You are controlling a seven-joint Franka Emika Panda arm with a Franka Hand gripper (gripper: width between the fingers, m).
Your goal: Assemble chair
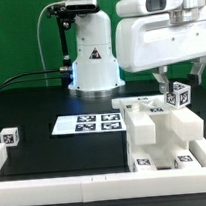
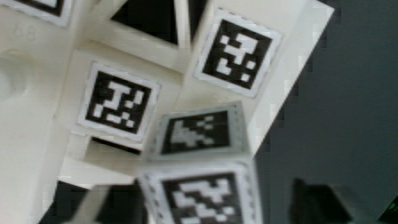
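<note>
The partly joined chair [image 1: 157, 137] is a white blocky structure with tags, standing at the exterior view's right front. It fills the left part of the wrist view [image 2: 107, 90]. My gripper [image 1: 178, 89] hangs just above its far right corner. The gripper is closing on a small white tagged chair piece [image 1: 179, 96]. In the wrist view this piece [image 2: 201, 190] sits between my dark fingertips [image 2: 329, 203], close over the structure. Another small tagged chair piece [image 1: 7, 137] lies alone at the exterior view's left.
The marker board [image 1: 88, 122] lies flat in front of the robot base [image 1: 93, 62]. A white border rail [image 1: 57, 183] runs along the front of the black table. A dark cable [image 1: 29, 82] trails at the back left.
</note>
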